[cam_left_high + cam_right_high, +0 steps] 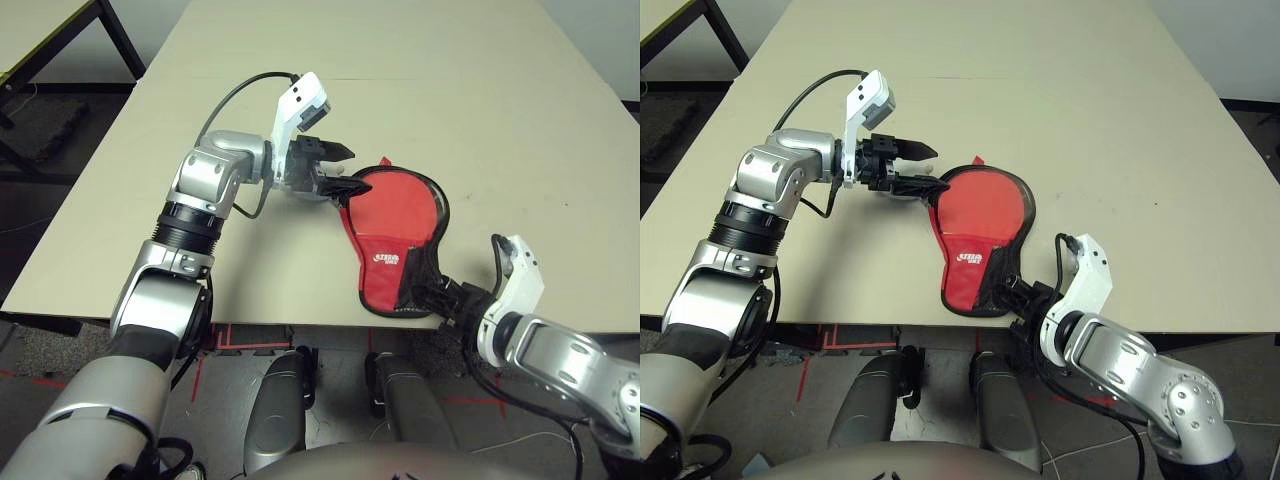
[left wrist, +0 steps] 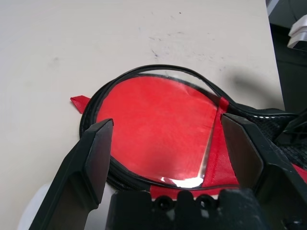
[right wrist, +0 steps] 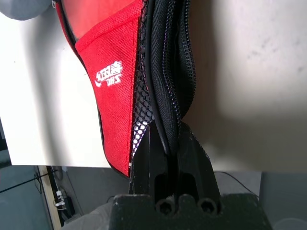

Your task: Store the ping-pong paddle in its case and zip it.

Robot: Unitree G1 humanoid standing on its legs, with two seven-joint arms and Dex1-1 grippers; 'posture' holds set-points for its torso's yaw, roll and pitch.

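**Right gripper clamped on the case's zipper edge at the table's near edge**

The red case (image 1: 395, 240) lies flat on the beige table (image 1: 480, 110), close to the near edge, with its round end pointing away from the robot and its narrow handle end reaching the table's rim. A black zipper trim runs around its outline, a small white logo (image 1: 387, 259) sits on the red fabric near the narrow end, and a black mesh pocket (image 3: 142, 103) lies beside the logo panel. A small red tab (image 2: 79, 101) sticks out from the round end.

In the left wrist view a glossy red round face (image 2: 158, 129) shows under the clear panel at the round end, ringed by the black trim; whether this is the ping-pong paddle's rubber I cannot tell, and no handle is visible.

The right gripper (image 3: 169, 143) is at the case's narrow end by the table edge. Its two black fingers are pressed together on the bunched black zipper band (image 3: 170, 72), which runs up from between them along the side of the case.

The left gripper (image 1: 335, 170) hovers at the round end of the case, pointing toward it. Its fingers (image 2: 91, 163) stand spread wide, one on each side of the round end in the wrist view, with nothing between them.
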